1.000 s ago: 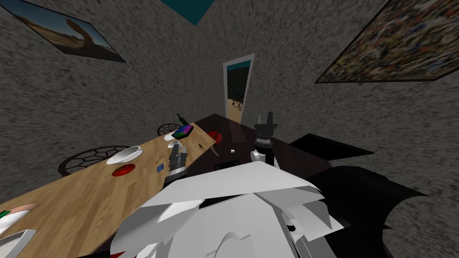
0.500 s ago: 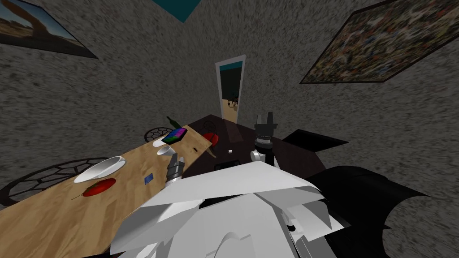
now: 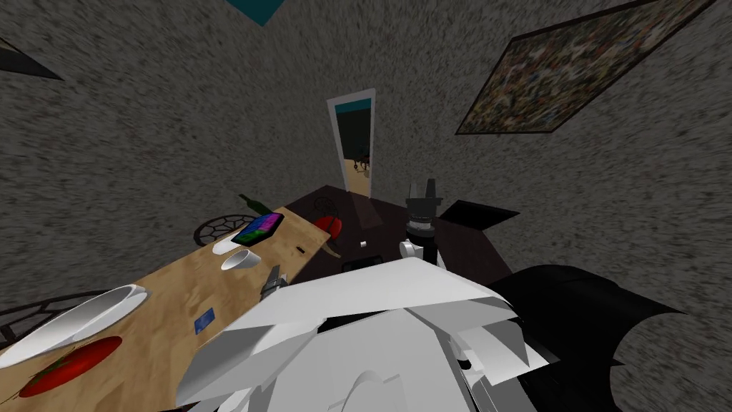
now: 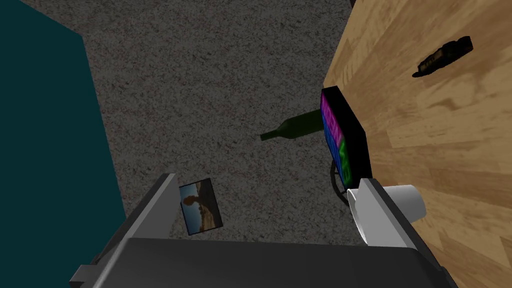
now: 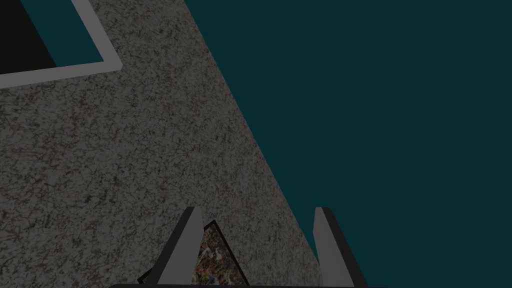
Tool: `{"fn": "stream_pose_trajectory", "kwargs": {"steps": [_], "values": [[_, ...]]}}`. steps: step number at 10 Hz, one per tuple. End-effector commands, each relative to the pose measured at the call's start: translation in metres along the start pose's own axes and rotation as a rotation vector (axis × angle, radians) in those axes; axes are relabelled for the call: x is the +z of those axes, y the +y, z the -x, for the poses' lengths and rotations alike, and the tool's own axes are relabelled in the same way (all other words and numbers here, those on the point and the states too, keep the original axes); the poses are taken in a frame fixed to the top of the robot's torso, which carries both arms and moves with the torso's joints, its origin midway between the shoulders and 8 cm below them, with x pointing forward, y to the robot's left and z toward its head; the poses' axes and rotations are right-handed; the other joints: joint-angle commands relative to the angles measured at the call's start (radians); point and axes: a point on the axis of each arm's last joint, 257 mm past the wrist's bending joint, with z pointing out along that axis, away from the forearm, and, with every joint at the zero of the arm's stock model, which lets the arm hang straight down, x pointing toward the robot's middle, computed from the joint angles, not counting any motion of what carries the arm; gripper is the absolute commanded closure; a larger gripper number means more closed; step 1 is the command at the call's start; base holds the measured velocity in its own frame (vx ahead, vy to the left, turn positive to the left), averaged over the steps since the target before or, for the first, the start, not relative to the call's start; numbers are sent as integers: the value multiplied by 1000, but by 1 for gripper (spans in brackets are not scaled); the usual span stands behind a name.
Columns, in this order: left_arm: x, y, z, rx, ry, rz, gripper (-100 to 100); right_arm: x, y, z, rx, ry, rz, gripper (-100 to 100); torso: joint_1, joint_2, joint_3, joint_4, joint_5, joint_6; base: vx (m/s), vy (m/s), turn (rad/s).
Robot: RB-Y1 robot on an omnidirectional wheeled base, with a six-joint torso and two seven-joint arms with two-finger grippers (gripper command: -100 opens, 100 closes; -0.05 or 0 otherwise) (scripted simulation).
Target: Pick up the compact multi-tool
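Hovering low over the right edge of the long light wooden table [image 3: 164, 300], the left gripper [image 4: 267, 180] is carrying nothing, its two grey blade fingers [image 4: 155, 212] standing well apart. Just beyond it, the small white cup [image 4: 400, 202] is standing beside one finger. Farther on, the compact multi-tool [image 4: 444, 56], a slim dark bar, is lying flat on bare wood near the table's far end. It is close to the right edge and well apart from the cup.

I am judging the step as a reach that is not yet lined up, since the hand is pointing left of the tool, towards the wall. Doing it well is calling for a swing to the right that is wide enough to miss the cup. After that comes a drop with the fingers set across the bar's narrow width, low enough to catch so flat a thing.

The wide white bowl [image 3: 86, 318] on the near left is showing nothing inside, and a flat red fruit-like shape [image 3: 68, 365] is lying beside it on the table. The cup's mouth is looking empty too.

Over on the right, the right gripper [image 3: 423, 187] is hanging raised with its fingers apart and nothing between them.
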Motion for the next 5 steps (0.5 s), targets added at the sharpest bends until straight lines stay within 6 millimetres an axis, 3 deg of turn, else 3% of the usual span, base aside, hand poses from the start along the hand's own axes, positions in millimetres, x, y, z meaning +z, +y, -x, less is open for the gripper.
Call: {"fn": "stream_pose_trajectory", "kwargs": {"steps": [1, 3, 4, 5], "values": [[-21, 35, 11, 31, -18, 101, -100, 0, 0, 0, 0, 0, 0, 0, 0, 0, 0, 0, 0, 0, 79, -25, -223], [-21, 35, 11, 33, -18, 101, -100, 0, 0, 0, 0, 0, 0, 0, 0, 0, 0, 0, 0, 0, 40, -10, -41], [-42, 63, 21, 59, -29, 183, -100, 0, 0, 0, 0, 0, 0, 0, 0, 2, 1, 0, 0, 0, 52, -19, -261], [-42, 63, 21, 59, -29, 184, -100, 0, 0, 0, 0, 0, 0, 0, 0, 1, 1, 0, 0, 1, 59, -13, -128]]}}
